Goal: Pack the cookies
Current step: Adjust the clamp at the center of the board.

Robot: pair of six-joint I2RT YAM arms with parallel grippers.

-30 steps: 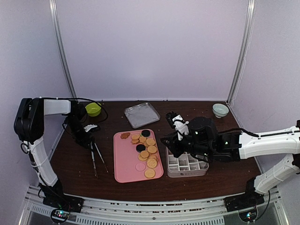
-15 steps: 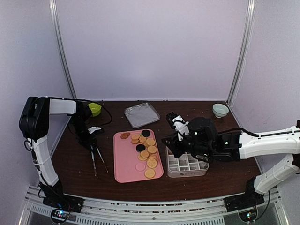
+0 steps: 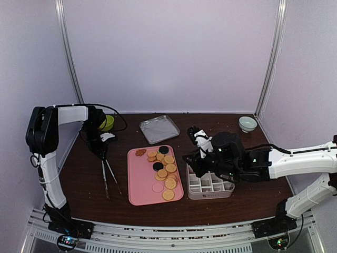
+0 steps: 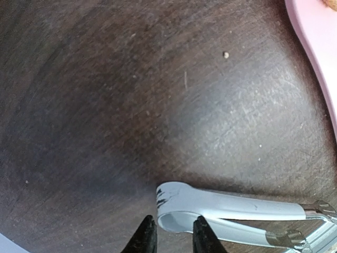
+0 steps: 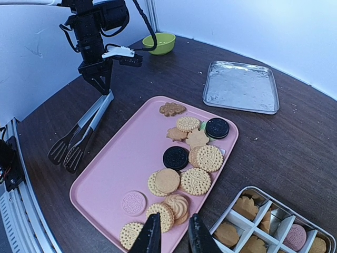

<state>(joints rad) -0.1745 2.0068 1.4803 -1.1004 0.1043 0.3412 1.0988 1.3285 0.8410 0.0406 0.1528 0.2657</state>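
Left jaws straddle the tongs' (image 4: 226, 205) hinge end, grip unclear; right jaws hang slightly parted, empty, near the cookies (image 5: 209, 157).

We look into a booth with pale lilac walls (image 3: 168, 52) on three sides and a slim metal upright (image 3: 70, 52) in each back corner. A dark brown wooden table (image 3: 247, 203) shines softly under even light, a metal rail (image 3: 174, 232) along its near edge.

Left arm (image 3: 67, 114) reaches forward, elbow high; the left gripper (image 4: 174, 238) points straight down, fingers narrowly apart. Right arm (image 3: 295, 158) stretches leftward; the right gripper (image 5: 174, 236) tilts downward, fingers slightly parted, empty.
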